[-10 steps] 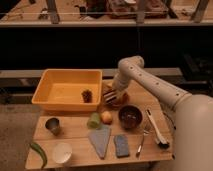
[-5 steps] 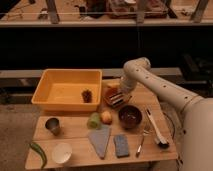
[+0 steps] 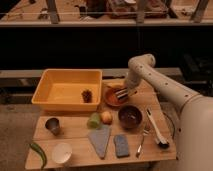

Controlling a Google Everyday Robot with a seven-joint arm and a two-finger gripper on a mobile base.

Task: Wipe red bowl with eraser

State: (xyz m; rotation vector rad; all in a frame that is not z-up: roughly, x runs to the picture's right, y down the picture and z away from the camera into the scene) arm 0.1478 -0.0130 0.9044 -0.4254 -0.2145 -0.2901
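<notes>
The red bowl (image 3: 111, 97) sits on the wooden table (image 3: 75, 135), just right of the yellow bin. My gripper (image 3: 124, 92) reaches down from the white arm over the bowl's right side. It is shut on the eraser (image 3: 120, 94), a dark striped block held at the bowl's right rim. Whether the eraser touches the bowl's inside cannot be told. The right part of the bowl is hidden behind the gripper and eraser.
The yellow bin (image 3: 60, 90) holds a dark brown object (image 3: 87, 95). In front of the red bowl stand a maroon bowl (image 3: 130, 116), two fruits (image 3: 99, 119), a grey cloth (image 3: 100, 140), a blue-grey sponge (image 3: 121, 145), a fork (image 3: 141, 140) and a white-handled brush (image 3: 156, 128). A metal cup (image 3: 52, 125), a white cup (image 3: 62, 152) and a green pepper (image 3: 39, 154) are at the left.
My gripper has moved the eraser rightward across the red bowl, from its left-middle to its right rim. The other things have not moved.
</notes>
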